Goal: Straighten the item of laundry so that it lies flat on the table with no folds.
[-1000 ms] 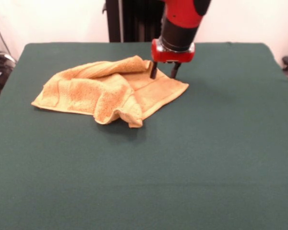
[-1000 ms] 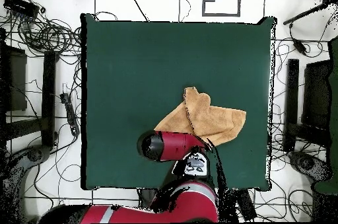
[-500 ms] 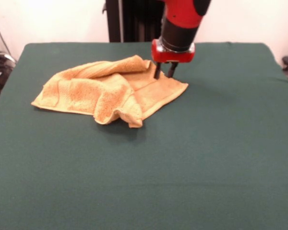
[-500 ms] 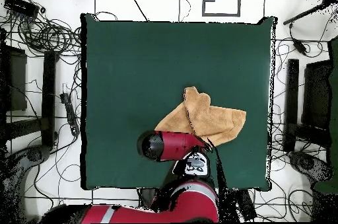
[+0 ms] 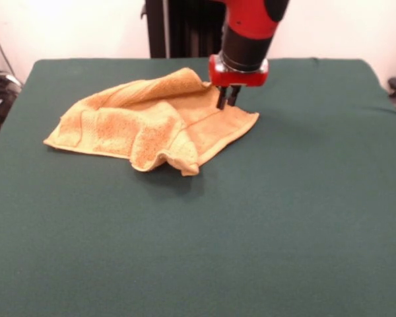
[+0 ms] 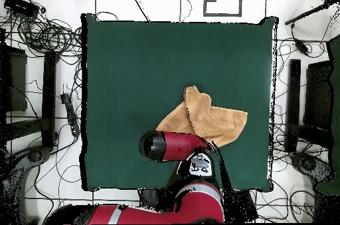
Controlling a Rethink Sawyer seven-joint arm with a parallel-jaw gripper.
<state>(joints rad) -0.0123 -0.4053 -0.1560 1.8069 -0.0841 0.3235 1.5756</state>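
1. Fingers [image 5: 222, 98] that you saw spread apart 1.0 s ago, 1 on either side of a ridge of cloth, now stand almost together, and the gripper [image 5: 226, 99] is pinched on the towel [image 5: 152, 125] near its far right corner.
2. You can see the folded far edge of the towel just left of the gripper standing higher than it did 0.5 s ago, a peaked ridge rising beside the red collar.
3. The rest of the towel has hardly shifted: the same flat left corner, the same rolled lump at the front.
4. In the front view the towel lies on the far half of the table [image 5: 251, 231], left of the gripper and reaching just under it.
5. Its long axis runs left to right across the table, tilted a little, with the left tip nearer you than the right tip by the gripper.
6. It is not flat: 1 layer is doubled over the middle, and a thick curl hangs at the front, below and left of the gripper.
7. In the overhead view the towel [image 6: 209, 121] shows as a rough wedge, with its blunt point away from the arm [image 6: 174, 147] and its wide end toward the arm.
8. There the arm covers the towel's near edge, so you cannot see the grip itself from above.
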